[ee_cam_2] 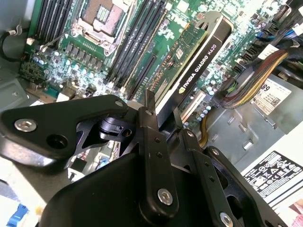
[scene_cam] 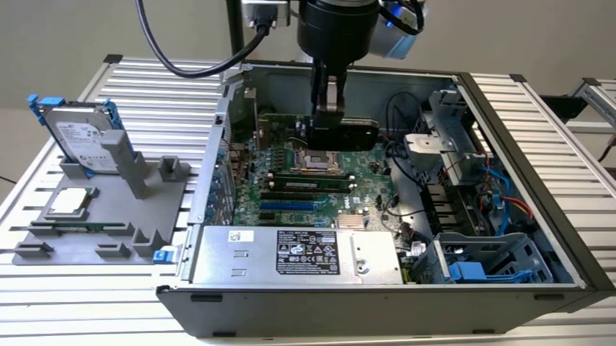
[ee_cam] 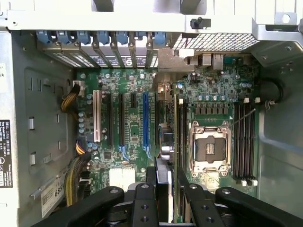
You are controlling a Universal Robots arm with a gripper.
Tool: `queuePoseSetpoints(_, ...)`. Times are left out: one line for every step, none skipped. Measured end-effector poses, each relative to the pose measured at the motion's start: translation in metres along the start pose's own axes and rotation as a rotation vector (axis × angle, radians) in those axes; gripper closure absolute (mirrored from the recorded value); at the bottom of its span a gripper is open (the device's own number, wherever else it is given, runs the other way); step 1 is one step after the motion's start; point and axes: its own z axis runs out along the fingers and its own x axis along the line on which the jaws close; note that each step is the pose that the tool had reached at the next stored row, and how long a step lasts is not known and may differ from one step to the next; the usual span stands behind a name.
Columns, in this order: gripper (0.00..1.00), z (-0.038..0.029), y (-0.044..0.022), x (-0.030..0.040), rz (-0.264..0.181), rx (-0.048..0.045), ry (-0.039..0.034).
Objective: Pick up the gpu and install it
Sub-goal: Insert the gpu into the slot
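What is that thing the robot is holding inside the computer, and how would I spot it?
Look into the open computer case, above the green motherboard. The gripper holds the gpu there: a thin flat card, black shroud one side, green board the other.

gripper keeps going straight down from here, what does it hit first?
Likely the motherboard: the gripper, shut on the gpu, points down into the open case, so the card's lower edge would meet the board first. Which slot is unclear.

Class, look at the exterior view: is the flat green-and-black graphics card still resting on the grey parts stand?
No: the gripper holds the graphics card above the motherboard.
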Motion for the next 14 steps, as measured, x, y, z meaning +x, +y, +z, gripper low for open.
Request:
queuePoseSetpoints(1.00, 0.0004, 0.0003, -0.0002, 0.000, 0.0000, 0.0002)
queuePoseSetpoints(1.00, 0.0009, 0.0006, -0.0004, 0.000, -0.0001, 0.0004)
queuePoseSetpoints(1.00, 0.0015, 0.0009, -0.0007, 0.000, 0.0000, 0.0007)
queuePoseSetpoints(1.00, 0.0022, 0.0011, -0.0009, 0.000, 0.0000, 0.0008)
queuePoseSetpoints(1.00, 0.0029, 0.0012, -0.0010, 0.000, 0.0000, 0.0011)
queuePoseSetpoints(1.00, 0.0036, 0.0012, -0.0011, 0.000, 0.0000, 0.0016)
queuePoseSetpoints(1.00, 0.0043, 0.0012, -0.0012, 0.000, 0.0000, 0.0018)
queuePoseSetpoints(1.00, 0.0050, 0.0013, -0.0011, 0.000, 0.0000, 0.0023)
queuePoseSetpoints(1.00, 0.0057, 0.0013, -0.0011, 0.000, 0.0000, 0.0025)
queuePoseSetpoints(1.00, 0.0064, 0.0013, -0.0010, 0.000, 0.0000, 0.0028)
queuePoseSetpoints(1.00, 0.0071, 0.0013, -0.0010, 0.000, 0.0001, 0.0031)
queuePoseSetpoints(1.00, 0.0077, 0.0013, -0.0009, 0.000, 0.0000, 0.0034)
queuePoseSetpoints(1.00, 0.0084, 0.0013, -0.0009, 0.000, 0.0001, 0.0034)
queuePoseSetpoints(1.00, 0.0090, 0.0013, -0.0008, 0.000, 0.0001, 0.0035)
